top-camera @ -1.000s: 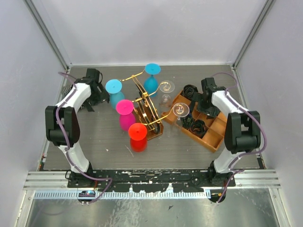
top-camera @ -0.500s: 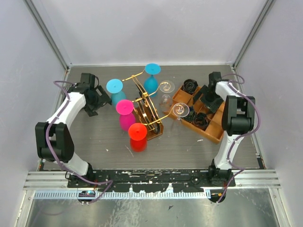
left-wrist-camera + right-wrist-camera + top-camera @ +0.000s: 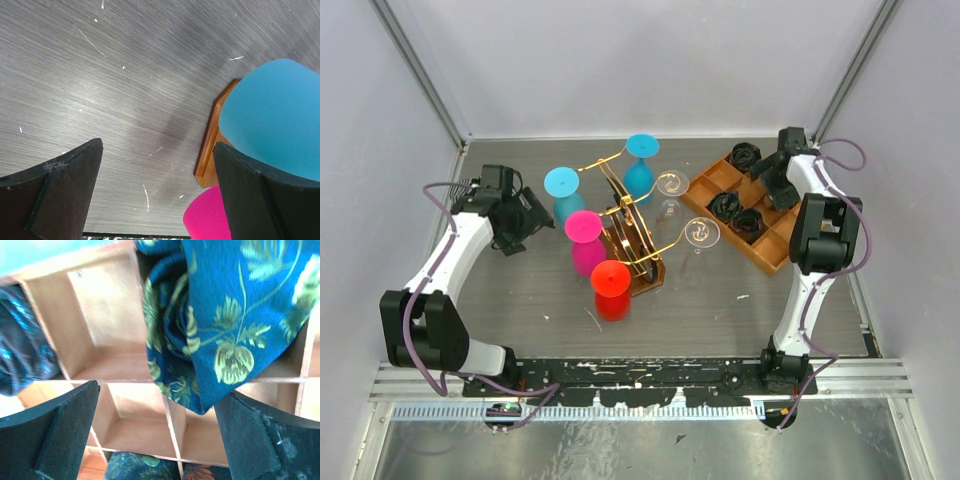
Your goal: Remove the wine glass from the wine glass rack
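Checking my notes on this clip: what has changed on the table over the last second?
The right gripper swung toward the far right corner, and the orange tray under it slid the same way, away from the wine glass rack. The left gripper drew slightly nearer the arm bases, open. The rack and its glasses stayed put, none taken.

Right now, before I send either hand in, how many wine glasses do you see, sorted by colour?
blue wine glasses: 2
pink wine glass: 1
red wine glass: 1
clear wine glasses: 2
Total: 6
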Robot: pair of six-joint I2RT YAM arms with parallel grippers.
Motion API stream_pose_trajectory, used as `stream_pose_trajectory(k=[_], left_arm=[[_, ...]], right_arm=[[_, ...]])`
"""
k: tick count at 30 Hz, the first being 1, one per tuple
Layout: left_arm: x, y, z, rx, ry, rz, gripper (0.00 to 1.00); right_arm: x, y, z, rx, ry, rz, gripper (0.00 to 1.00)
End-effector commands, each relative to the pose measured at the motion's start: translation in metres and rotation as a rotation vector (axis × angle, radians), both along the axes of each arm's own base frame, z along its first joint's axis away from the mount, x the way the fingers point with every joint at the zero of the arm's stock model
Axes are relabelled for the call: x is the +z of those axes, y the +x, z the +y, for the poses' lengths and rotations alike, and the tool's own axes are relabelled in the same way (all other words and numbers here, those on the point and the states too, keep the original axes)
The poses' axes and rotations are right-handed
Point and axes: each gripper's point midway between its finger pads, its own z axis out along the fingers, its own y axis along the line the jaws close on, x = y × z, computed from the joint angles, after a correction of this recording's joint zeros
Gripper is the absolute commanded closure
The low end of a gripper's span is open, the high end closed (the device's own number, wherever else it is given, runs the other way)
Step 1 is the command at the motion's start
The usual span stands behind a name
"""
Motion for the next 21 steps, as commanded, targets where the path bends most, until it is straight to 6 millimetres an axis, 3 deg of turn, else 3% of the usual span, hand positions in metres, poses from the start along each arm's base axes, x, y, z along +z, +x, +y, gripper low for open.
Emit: stream_pose_trajectory(k=[1,5,10,14,21], left_arm=[[0.000,-0.007,0.000,-0.010,-0.007,0.000,0.01],[-0.002,-0.008,-0.003,-0.012,-0.024,0.008,0.01],[-0.004,-0.010,-0.005,-0.019,-0.030,0.010,0.01],[-0.007,-0.015,-0.006,-0.026,-0.038,0.017,0.01],[-0.010,-0.021,-0.010,-0.039,-0.063,0.034,0.01]], right_arm=[[0.069,0.031,-0.019,-0.023,-0.110,-0.195,0.00],[0.107,0.031,0.001,0.177,-0.228,-0.261,0.00],[0.120,0.033,0.028,0.484,-0.278,-0.306,0.00],[0.109,0.030,0.047,0.723,-0.335,-0.266,0.00],[0.081,0.035,0.061,0.922,-0.309,-0.212,0.00]])
